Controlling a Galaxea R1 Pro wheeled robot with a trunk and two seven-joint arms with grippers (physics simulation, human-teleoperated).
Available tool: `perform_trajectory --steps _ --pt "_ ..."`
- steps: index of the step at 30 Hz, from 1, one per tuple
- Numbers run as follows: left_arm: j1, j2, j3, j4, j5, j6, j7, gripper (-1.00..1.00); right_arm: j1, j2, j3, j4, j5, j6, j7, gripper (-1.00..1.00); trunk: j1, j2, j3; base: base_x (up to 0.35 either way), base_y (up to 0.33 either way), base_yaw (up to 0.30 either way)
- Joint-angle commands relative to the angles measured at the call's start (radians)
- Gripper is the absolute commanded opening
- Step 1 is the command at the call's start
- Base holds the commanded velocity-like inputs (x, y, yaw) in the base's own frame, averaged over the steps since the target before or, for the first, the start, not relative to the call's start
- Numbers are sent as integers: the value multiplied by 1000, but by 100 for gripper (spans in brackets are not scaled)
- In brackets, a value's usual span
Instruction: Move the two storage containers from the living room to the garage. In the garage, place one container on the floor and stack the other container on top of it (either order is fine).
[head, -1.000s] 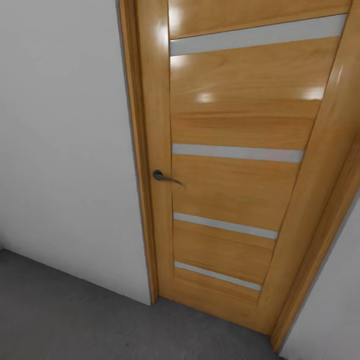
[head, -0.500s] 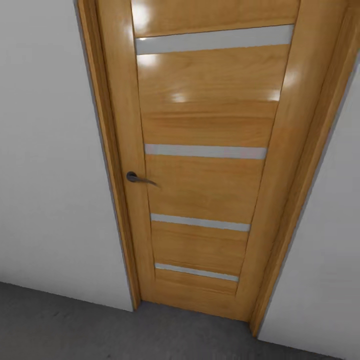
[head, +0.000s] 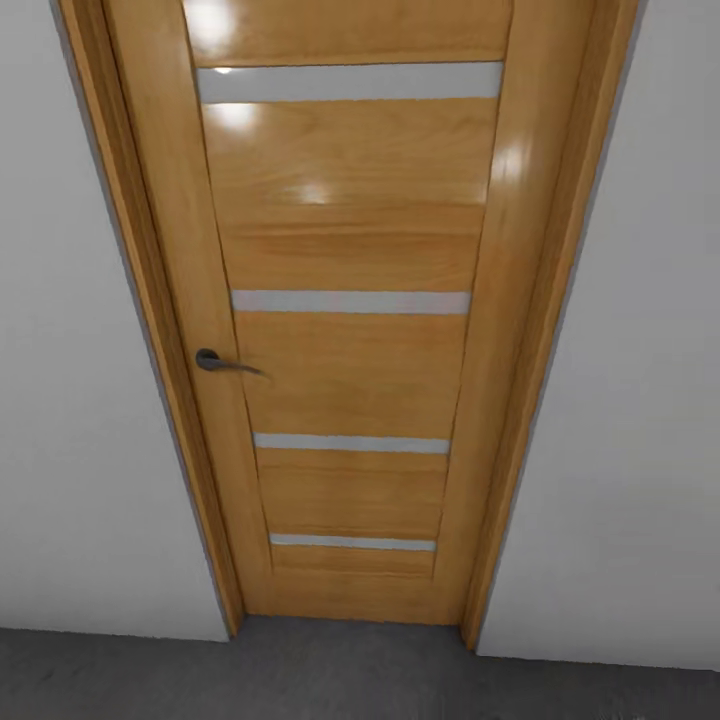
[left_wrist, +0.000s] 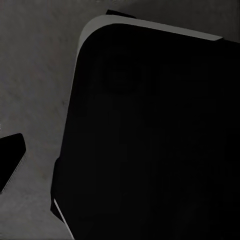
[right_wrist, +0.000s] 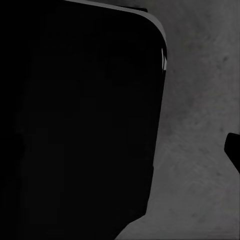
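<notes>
We face a closed wooden panel door squarely, its four pale horizontal strips running across honey-coloured wood, set in a matching door frame between plain white walls. A dark lever handle sits on the door's left stile, pointing toward the panel's middle. Along the bottom of the head view runs a band of dark grey speckled concrete floor, which we judge to be the garage surface named in the task.

Neither storage container can be located from these pictures; we judge the machine to be in transit or turning on its base, with both bins elsewhere. How many have been delivered we cannot say.

In the left wrist view a large dark rounded body with a thin pale edge sits over the same grey concrete, and a similar dark body appears in the right wrist view. We take these for parts of the robot itself, consistent with arms hanging low at the sides for travel, cameras pointed down. Small black shapes at the margin of each wrist view may be fingertips, but that is uncertain. We cannot tell whether either pincer is released or clenched, and no object is seen between fingers
</notes>
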Motion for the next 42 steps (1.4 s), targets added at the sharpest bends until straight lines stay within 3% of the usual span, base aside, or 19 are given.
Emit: perform_trajectory --steps 1,25,42 --pt "0 -1 0 0 5 -2 0 100 -1 0 -1 2 10 -4 -1 100 0 0 -1 84 45 -119" --pt "0 1 -8 1 5 -1 -7 100 -1 -2 3 2 10 -4 -5 100 0 0 -1 286 143 -10" --pt "0 1 -1 1 7 -2 -7 100 -1 -2 4 2 10 -3 -4 100 0 0 -1 122 7 0"
